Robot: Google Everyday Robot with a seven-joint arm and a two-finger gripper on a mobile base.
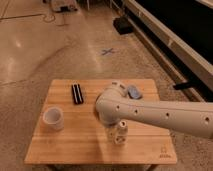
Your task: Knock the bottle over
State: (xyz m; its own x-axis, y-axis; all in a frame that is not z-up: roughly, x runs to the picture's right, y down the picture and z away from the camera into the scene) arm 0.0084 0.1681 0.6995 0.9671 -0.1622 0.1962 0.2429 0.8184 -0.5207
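A wooden table (pixel 75 145) is standing on a shiny concrete floor. A white cup (pixel 53 118) is sitting upright near the table's left edge. A black ridged bar (pixel 77 93) is lying toward the table's far edge, left of centre. A blue-grey object (pixel 133 91) is resting near the table's far right corner. A blue tape cross (pixel 107 51) is showing on the floor beyond the table, and a dark bag (pixel 122 25) is lying farther behind the table.

Pale slim bottle (pixel 120 133) upright beside the gripper (pixel 113 134) on table.
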